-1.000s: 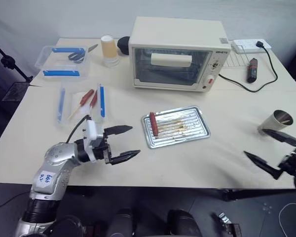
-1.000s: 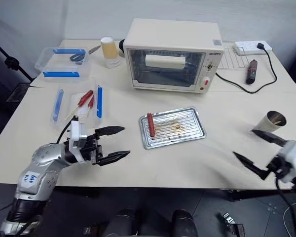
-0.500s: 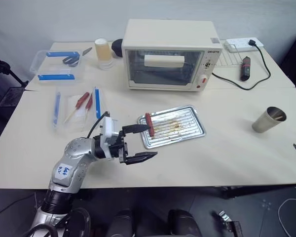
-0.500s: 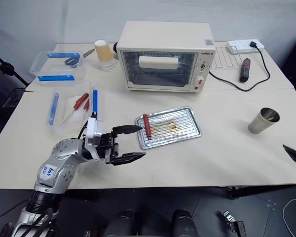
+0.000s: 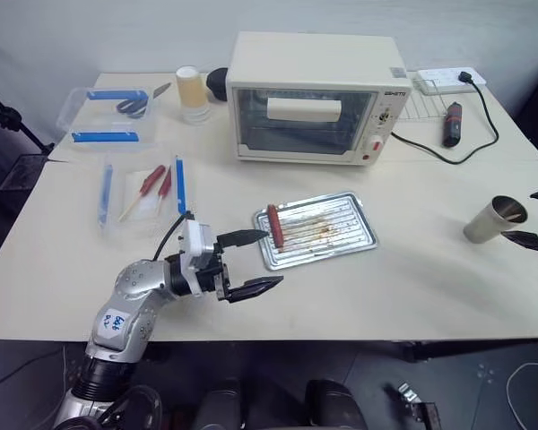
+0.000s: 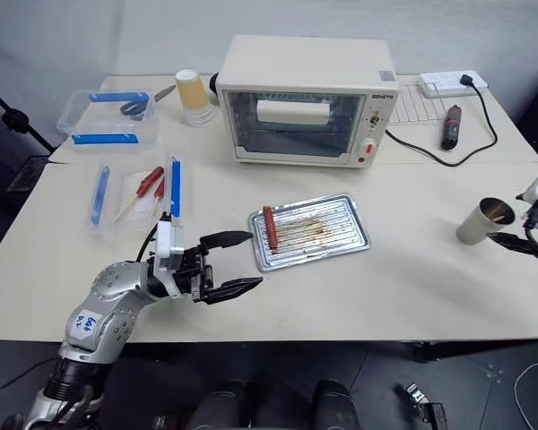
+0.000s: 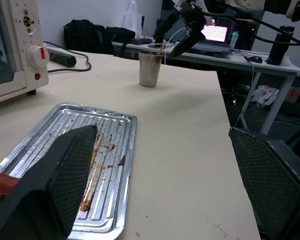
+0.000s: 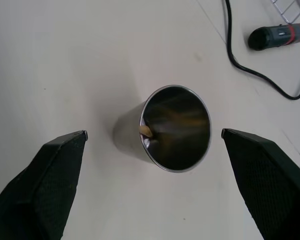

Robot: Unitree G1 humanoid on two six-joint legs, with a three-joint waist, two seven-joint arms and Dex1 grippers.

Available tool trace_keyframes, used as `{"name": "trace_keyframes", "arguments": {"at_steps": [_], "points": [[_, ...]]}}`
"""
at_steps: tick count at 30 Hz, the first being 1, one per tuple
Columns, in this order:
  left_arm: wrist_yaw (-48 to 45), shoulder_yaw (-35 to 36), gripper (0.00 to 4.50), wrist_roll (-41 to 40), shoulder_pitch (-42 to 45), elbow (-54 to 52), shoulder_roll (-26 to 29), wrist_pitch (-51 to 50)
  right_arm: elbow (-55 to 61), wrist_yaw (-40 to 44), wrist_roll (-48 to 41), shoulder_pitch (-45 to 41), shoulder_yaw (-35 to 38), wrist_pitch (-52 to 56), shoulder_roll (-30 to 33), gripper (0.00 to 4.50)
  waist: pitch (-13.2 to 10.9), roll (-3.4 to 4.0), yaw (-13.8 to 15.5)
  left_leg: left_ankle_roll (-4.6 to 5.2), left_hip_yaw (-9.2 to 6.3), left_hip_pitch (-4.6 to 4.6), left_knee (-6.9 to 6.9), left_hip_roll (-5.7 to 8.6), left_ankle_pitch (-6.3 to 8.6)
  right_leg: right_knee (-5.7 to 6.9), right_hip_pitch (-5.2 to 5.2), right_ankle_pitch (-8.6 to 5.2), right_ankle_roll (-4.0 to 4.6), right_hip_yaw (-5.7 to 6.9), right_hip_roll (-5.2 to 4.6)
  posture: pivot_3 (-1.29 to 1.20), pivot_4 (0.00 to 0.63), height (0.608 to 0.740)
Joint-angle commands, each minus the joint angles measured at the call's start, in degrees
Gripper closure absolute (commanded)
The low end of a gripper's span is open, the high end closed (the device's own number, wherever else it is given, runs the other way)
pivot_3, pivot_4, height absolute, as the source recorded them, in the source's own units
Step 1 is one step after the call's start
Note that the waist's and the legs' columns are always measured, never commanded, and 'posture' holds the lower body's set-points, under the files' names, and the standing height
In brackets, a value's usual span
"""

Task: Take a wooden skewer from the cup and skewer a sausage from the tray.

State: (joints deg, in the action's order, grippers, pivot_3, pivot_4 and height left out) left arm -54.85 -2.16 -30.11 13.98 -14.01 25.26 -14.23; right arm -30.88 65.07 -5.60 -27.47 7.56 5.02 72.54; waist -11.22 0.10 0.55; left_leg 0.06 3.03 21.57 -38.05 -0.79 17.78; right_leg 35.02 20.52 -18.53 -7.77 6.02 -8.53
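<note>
The right gripper point(image 8: 152, 142) hung just above the cup point(image 8: 172, 127) near the table's right edge, its two black fingers spread wide to either side of the rim and closed on nothing. The cup stood upright on the pale table point(image 5: 412, 278), and inside it the blunt end of the wooden skewer point(image 8: 145, 131) leaned against the inner wall; the rest of the stick was lost in the cup's dark interior.

Well apart from there, toward the middle of the table, the tray point(image 5: 341, 235) lay flat with brown grease streaks along its ribs. The sausage point(image 5: 275, 225) rested at the tray's left end, lying across the ribs. The left gripper point(image 5: 255, 262) pointed toward the tray from its left, fingers likewise wide apart and empty, one fingertip reaching close to the sausage; I could not tell whether it touched.

Behind the tray stood a cream toaster oven point(image 5: 318, 98), door shut. To the left lay a clear plastic box point(image 5: 108, 116) with blue clips and a stack of paper cups point(image 5: 193, 92)
</note>
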Motion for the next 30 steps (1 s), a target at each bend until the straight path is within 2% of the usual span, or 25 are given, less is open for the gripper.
{"name": "trace_keyframes", "arguments": {"at_steps": [1, 3, 11, 15, 17, 19, 25, 30], "points": [[0.85, 0.48, 0.00, -0.34, -0.31, -3.01, 0.27, 0.10, -1.59, 0.95, 3.10, -4.29, -2.71, -0.17, 0.63, 0.38, 0.00, 0.00, 0.04, 0.00, 0.01, 0.00, 0.00, 0.02, 0.00, 0.00, 0.00, 0.00, 0.00, 0.00, 0.00, 0.00, 0.150, 0.740], [1.21, 0.61, 0.00, -0.39, -0.54, -3.46, 0.37, -0.05, -2.48, -0.52, 4.25, -6.90, -3.66, -0.16, -0.29, 0.91, 0.00, 0.00, -0.02, 0.00, 0.01, 0.00, -0.01, 0.02, 0.00, 0.01, 0.00, 0.00, 0.00, 0.00, 0.01, 0.00, 0.150, 0.740], [1.94, 0.80, 0.00, -0.57, -0.94, -4.33, 0.96, -0.55, -2.71, 2.31, 5.32, -7.87, -5.31, 0.70, -0.56, 3.62, 0.00, 0.00, 0.16, 0.00, 0.03, 0.00, -0.01, 0.03, 0.00, 0.01, 0.00, 0.00, 0.00, 0.00, 0.02, 0.00, 0.150, 0.740], [2.16, 0.85, 0.00, -0.63, -0.93, -4.56, 1.10, -0.71, -2.45, 2.40, 5.21, -7.74, -4.84, 0.97, -0.60, 3.62, 0.00, 0.00, 0.14, 0.00, 0.03, 0.00, -0.01, 0.03, 0.00, 0.01, 0.00, 0.00, 0.00, 0.00, 0.03, 0.00, 0.150, 0.740], [2.21, 0.82, 0.00, -0.60, -0.72, -4.43, 1.13, -0.74, -2.41, 2.99, 4.98, -8.03, -4.87, 1.24, -0.67, 3.94, 0.00, 0.00, 0.15, 0.00, 0.03, 0.00, -0.02, 0.03, 0.00, 0.01, 0.00, 0.00, 0.00, 0.00, 0.02, 0.00, 0.150, 0.740], [2.21, 0.82, 0.00, -0.54, -0.42, -4.14, 1.10, -0.69, -2.44, 3.14, 5.07, -8.41, -4.93, 1.47, -0.63, 4.46, 0.00, 0.00, 0.14, 0.00, 0.03, 0.00, -0.02, 0.03, 0.00, 0.01, 0.00, 0.00, 0.00, 0.00, 0.02, 0.00, 0.150, 0.740], [2.24, 0.83, 0.00, -0.40, -0.21, -3.78, 0.98, -0.49, -1.50, 4.82, 4.36, -9.27, -4.36, 3.99, 0.05, 4.48, 0.00, 0.00, 0.14, -0.01, 0.03, -0.01, -0.02, 0.01, 0.00, 0.01, 0.00, 0.00, 0.00, -0.01, 0.05, 0.00, 0.150, 0.740], [2.16, 0.82, 0.00, -0.24, -0.18, -3.28, 0.79, -0.07, -0.41, 8.09, 3.57, -12.21, -3.40, 7.60, 3.02, 4.48, -0.04, 0.07, 0.14, -0.01, 0.05, -0.01, -0.02, 0.02, 0.00, 0.01, 0.01, 0.00, 0.00, -0.02, 0.04, 0.00, 0.150, 0.740]]}}
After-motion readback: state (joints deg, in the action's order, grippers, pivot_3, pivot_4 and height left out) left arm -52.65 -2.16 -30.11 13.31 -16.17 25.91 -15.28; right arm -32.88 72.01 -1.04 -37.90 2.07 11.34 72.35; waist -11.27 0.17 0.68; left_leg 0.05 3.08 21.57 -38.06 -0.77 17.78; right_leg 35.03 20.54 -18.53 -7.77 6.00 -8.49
